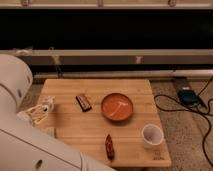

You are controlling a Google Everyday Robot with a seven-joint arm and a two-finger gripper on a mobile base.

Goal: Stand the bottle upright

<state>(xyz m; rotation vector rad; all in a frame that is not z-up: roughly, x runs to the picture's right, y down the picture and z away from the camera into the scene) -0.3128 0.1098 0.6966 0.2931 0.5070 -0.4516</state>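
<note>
My gripper (pixel 33 116) sits at the left edge of the wooden table (pixel 130 87), well above the boards and largely hidden behind the bulk of my own white arm (pixel 15 85). All that shows of it is a pale shape with looping finger linkage, so I cannot tell how wide it stands or whether it has hold of anything. The small whitish form just beside it, up and to the right, is the end of a gripper finger. I cannot make out the bottle or whether I am touching it. I judge the arm is moving there because that corner is where the bottle is, but I cannot tell whether the job of setting it on its base is done. Near the middle of the table is an orange bowl (pixel 117 106); apart from a faint light streak on its floor, nothing appears to be in it. A white cup (pixel 151 134) stands upright near the right front corner, its inside pale and seemingly empty. A dark snack bar (pixel 83 102) lies left of the bowl, and a reddish-brown packet (pixel 109 146) lies near the front edge. Both are well apart from my working corner, so they should not get in the way.
</note>
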